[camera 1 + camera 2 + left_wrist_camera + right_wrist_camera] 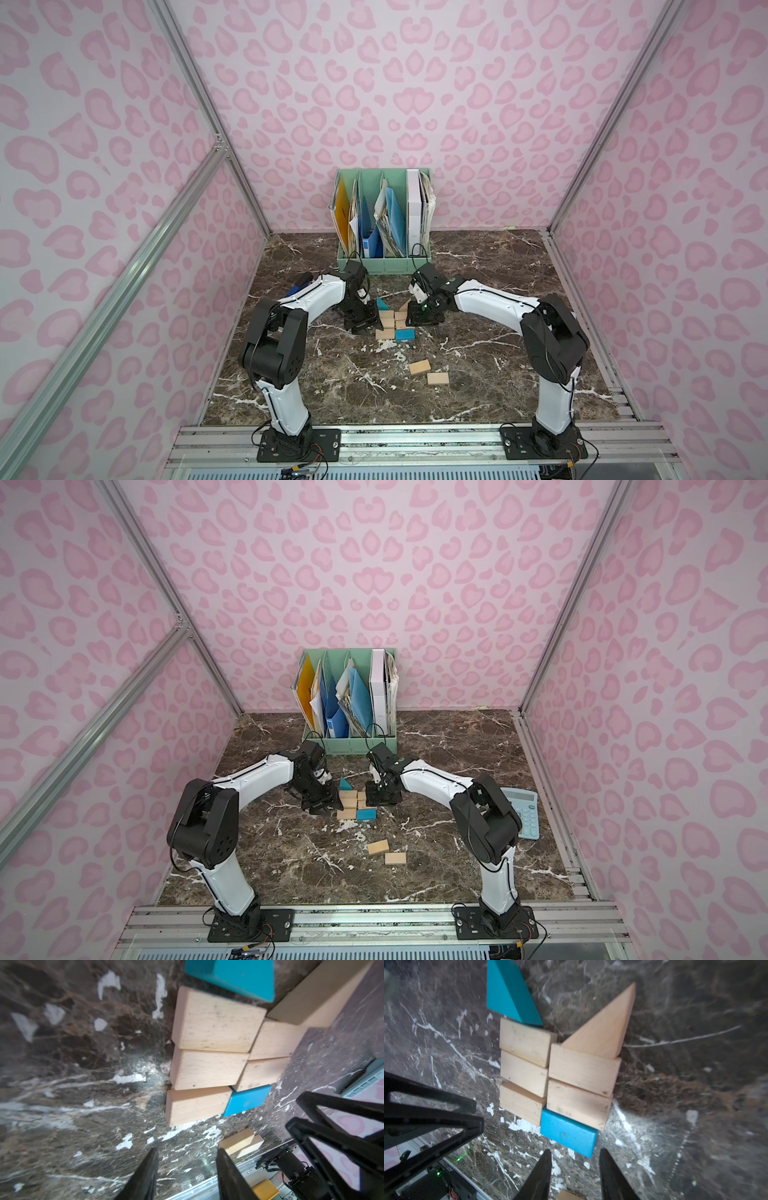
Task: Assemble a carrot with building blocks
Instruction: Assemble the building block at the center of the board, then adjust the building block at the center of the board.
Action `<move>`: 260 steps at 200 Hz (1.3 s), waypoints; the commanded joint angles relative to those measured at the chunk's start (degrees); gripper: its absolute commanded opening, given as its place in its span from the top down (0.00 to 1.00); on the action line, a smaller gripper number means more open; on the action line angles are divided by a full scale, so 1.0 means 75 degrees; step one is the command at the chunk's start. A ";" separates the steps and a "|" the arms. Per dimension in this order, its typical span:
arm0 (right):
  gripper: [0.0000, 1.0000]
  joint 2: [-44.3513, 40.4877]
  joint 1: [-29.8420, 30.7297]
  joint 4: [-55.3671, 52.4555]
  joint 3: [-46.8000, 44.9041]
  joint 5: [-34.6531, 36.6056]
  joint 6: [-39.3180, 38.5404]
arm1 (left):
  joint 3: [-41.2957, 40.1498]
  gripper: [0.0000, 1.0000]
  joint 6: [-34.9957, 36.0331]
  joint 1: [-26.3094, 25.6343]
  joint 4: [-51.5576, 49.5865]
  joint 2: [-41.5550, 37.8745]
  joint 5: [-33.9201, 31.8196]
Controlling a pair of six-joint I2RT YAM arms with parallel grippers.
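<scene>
- Counting blocks on the marble table [498,332]: seven tan rectangles, one teal rectangle [405,335], one teal triangle [382,303] and one tan triangle [405,305], so ten building blocks in all.
- Five of the tan rectangles are sitting packed together with the teal rectangle as the carrot [550,1084], lying flat. Three are stacking up in a column beside the teal rectangle and two are lining up right behind it.
- Both triangles are sitting at the end of the carrot farthest from the teal rectangle, and the teal one is touching the three-block column.
- The other two tan rectangles, one loose block [419,367] and another loose block [438,378], are lying well apart from the teal rectangle, on the side toward the arm bases, with their corners nearly meeting.
- The left gripper [187,1150] is hanging low on the three-block-column side of the teal rectangle. Its jaws are standing partly apart and gripping nothing.
- The right gripper [575,1152] is hovering on the opposite side, with its fingertips just beside the teal rectangle. It's parted about the same amount and is empty too. Can't really tell if a tip is brushing the block.
</scene>
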 commanded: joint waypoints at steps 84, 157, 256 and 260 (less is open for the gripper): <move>0.66 0.0571 -0.0219 0.0435 0.0087 -0.0273 0.0007 | 0.0775 0.70 0.0328 0.0439 -0.0083 0.1043 0.0245; 0.68 0.0619 -0.0230 0.0695 -0.0077 -0.0380 0.0079 | 0.0788 0.72 0.0363 0.0449 -0.0096 0.1136 0.0351; 0.69 0.0576 -0.0229 0.1004 -0.0413 -0.0662 0.0252 | 0.0741 0.73 0.0340 0.0449 -0.0143 0.1015 0.0410; 0.69 0.0552 -0.0227 0.0989 -0.0417 -0.0643 0.0245 | 0.0729 0.73 0.0340 0.0445 -0.0145 0.1001 0.0401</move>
